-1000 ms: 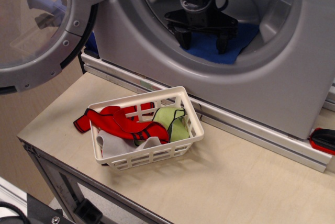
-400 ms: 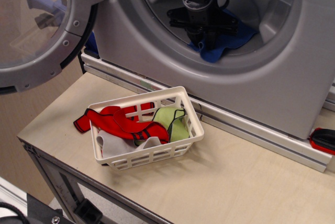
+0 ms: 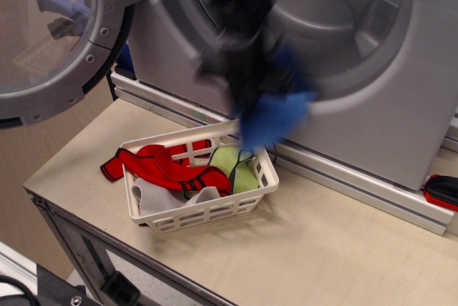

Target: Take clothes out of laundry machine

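The laundry machine [image 3: 401, 99] fills the worktop's back edge, door swung open toward the back-left corner. The white basket [image 3: 207, 209] sits near the front-left, already holding a red garment [image 3: 161, 166] and a lime-green cloth [image 3: 236, 166]. The blue cloth [image 3: 275, 116] hangs out of the drum, above the basket's back rim. The gripper [image 3: 247, 91] is badly blurred; it appears closed on the cloth. At this speed the trailing cloth could slip free or snag the basket rim.
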